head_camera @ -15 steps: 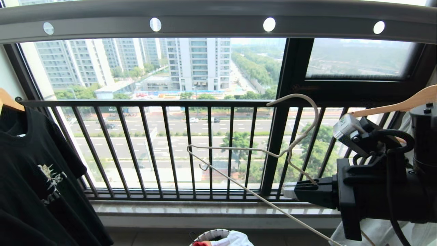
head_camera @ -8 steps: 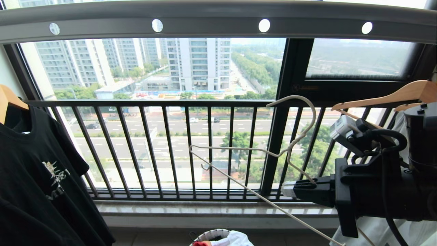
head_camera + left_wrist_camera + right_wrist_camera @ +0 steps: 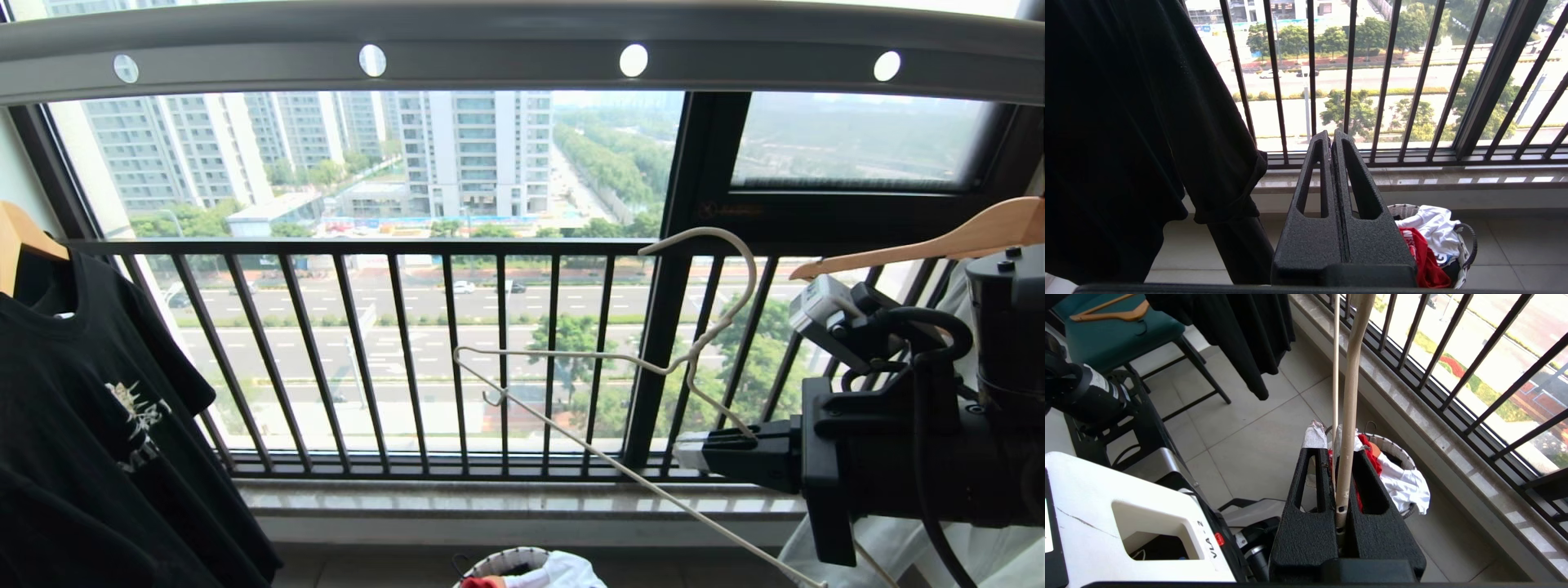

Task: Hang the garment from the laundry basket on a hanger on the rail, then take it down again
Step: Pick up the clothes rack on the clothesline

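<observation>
Right gripper (image 3: 694, 452) is clamped on the hanger (image 3: 571, 359), fingers pinching the wire near one shoulder. The hanger is empty, tilted, hook up, well below the rail (image 3: 506, 49), likely held clear so the shirt can be threaded on. The red garment (image 3: 1423, 255) lies in the laundry basket (image 3: 1468, 241), under the hanger, on the floor by the window railing (image 3: 367, 245). Left gripper (image 3: 1331, 141) is closed on nothing, parked beside the hanging black T-shirt (image 3: 82, 408). Hanging step not yet started.
</observation>
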Motion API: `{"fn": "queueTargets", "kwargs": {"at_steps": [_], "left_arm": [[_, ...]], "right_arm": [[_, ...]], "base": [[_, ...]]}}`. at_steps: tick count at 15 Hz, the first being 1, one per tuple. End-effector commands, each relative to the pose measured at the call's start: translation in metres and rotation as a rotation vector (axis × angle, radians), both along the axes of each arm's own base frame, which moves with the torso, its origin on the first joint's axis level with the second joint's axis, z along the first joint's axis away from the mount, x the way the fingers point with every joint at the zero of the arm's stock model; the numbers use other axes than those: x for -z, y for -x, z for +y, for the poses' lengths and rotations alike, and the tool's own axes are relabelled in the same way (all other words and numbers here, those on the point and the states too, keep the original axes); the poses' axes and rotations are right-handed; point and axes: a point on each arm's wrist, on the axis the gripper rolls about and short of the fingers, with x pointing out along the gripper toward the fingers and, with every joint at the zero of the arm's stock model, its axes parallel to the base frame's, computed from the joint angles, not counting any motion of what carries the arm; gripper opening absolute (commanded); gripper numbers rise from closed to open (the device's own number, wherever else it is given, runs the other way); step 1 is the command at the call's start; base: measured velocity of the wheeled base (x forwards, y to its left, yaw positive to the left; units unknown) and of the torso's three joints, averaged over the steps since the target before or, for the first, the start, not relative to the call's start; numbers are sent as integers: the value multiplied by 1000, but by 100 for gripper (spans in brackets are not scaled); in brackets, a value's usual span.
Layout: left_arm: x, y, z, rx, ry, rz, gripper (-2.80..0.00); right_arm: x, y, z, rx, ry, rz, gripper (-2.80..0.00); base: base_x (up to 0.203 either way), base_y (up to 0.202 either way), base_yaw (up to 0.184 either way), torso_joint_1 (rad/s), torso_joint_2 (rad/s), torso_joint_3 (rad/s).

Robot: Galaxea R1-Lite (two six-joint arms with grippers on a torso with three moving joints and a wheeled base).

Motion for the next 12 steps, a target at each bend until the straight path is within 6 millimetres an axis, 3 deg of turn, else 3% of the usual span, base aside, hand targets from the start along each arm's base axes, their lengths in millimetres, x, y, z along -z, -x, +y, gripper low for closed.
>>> {"fn": "queueTargets", "kwargs": {"at_steps": [1, 6, 12], "left_arm": [[0, 0, 0, 0, 0, 0, -280], [0, 0, 0, 0, 0, 1, -280], [0, 0, 0, 1, 0, 1, -280]], "right_arm": [[-1, 0, 0, -2, -4, -5, -280], [-6, 6, -4, 6, -15, -26, -280], [-6, 5, -4, 12, -13, -26, -280]], "base": [[0, 0, 0, 0, 0, 0], [0, 0, 0, 0, 0, 0], [0, 0, 0, -125, 270, 139]]}}
